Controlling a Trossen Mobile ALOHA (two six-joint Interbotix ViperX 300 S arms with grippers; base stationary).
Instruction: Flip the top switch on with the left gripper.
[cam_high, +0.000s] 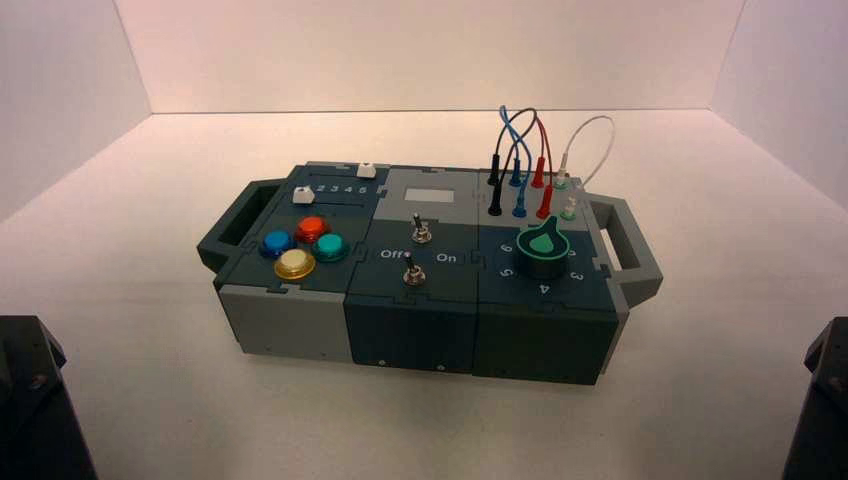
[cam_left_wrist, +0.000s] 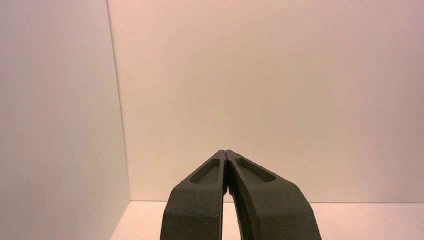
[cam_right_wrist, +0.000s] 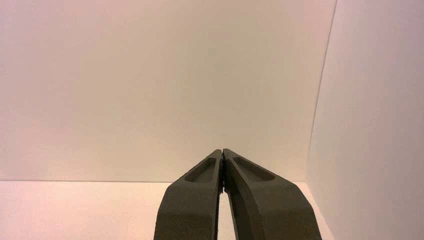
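Observation:
The top switch (cam_high: 421, 232) is a tiny silver toggle in the dark middle panel of the box (cam_high: 410, 325), just beyond the "Off"/"On" lettering. Its twin toggle (cam_high: 412, 270) stands nearer the front edge. My left gripper (cam_left_wrist: 226, 151) is shut with nothing between its fingers; it faces a bare wall corner, far from the box. The left arm (cam_high: 30, 400) sits parked at the bottom left of the high view. My right gripper (cam_right_wrist: 222, 150) is shut too, on nothing, and the right arm (cam_high: 822, 400) is parked at the bottom right. Neither wrist view shows the box.
Left of the switches sit red (cam_high: 310, 229), blue (cam_high: 277, 242), teal (cam_high: 329, 245) and yellow (cam_high: 295, 264) buttons and two white sliders (cam_high: 304, 195). To the right are a green-pointer knob (cam_high: 544, 252) and plugged wires (cam_high: 520, 160). White walls enclose the table.

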